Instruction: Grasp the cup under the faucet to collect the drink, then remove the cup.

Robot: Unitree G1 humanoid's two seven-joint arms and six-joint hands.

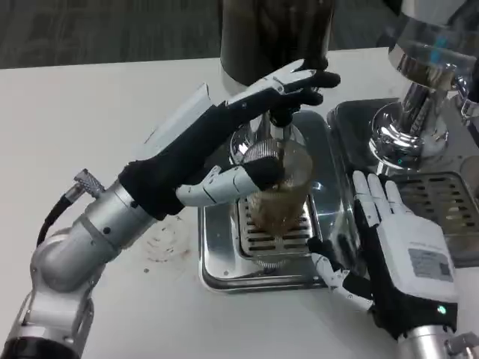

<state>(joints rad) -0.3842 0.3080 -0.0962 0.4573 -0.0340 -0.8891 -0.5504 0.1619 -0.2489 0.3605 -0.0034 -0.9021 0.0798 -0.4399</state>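
clear cup [288,196] below left hand [243,153], faucet [278,120] half hidden; right hand [400,250] spread, empty.

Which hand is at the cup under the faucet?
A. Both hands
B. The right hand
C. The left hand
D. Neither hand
C: the left hand has its fingers above the cup, which stands on the drip tray with brown drink in it, while the right hand is apart to the side, fingers spread and holding nothing.
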